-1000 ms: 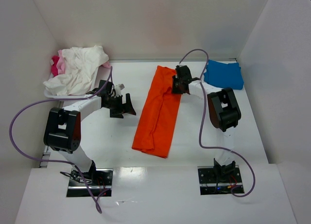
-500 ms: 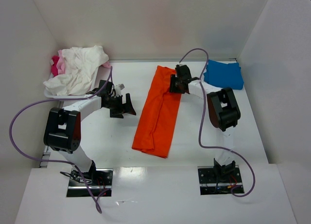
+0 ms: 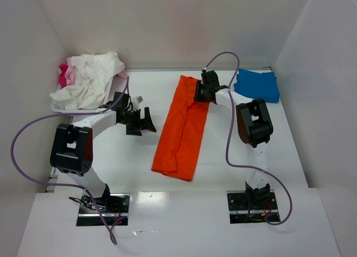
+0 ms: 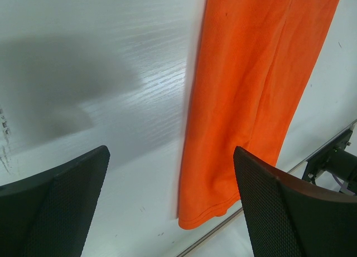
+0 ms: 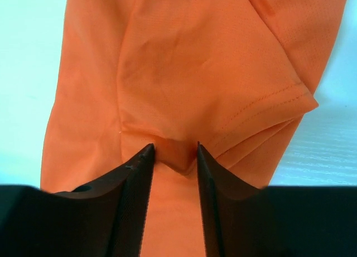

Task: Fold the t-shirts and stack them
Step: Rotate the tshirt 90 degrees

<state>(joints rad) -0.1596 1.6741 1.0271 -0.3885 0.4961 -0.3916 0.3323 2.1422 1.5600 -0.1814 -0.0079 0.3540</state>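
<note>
A bright orange t-shirt point(image 3: 181, 129) lies folded into a long strip down the middle of the table. My right gripper point(image 3: 202, 94) rests on its far right part. In the right wrist view the fingers point(image 5: 174, 147) stand a little apart, open, their tips pressed into the orange cloth point(image 5: 195, 56) with a small ridge of it bunched between them. My left gripper point(image 3: 142, 122) hovers wide open just left of the strip, holding nothing; its wrist view shows the shirt's hem point(image 4: 251, 90) between the spread fingers point(image 4: 170, 154). A folded blue t-shirt point(image 3: 256, 85) lies at the far right.
A heap of white point(image 3: 89, 81) and pink point(image 3: 64, 74) shirts sits on a white tray point(image 3: 58, 107) at the far left. White walls close in the table on three sides. A purple cable loops off each arm.
My right gripper has shifted slightly toward the far end of the orange shirt and its fingers have parted. The left arm has not moved.
</note>
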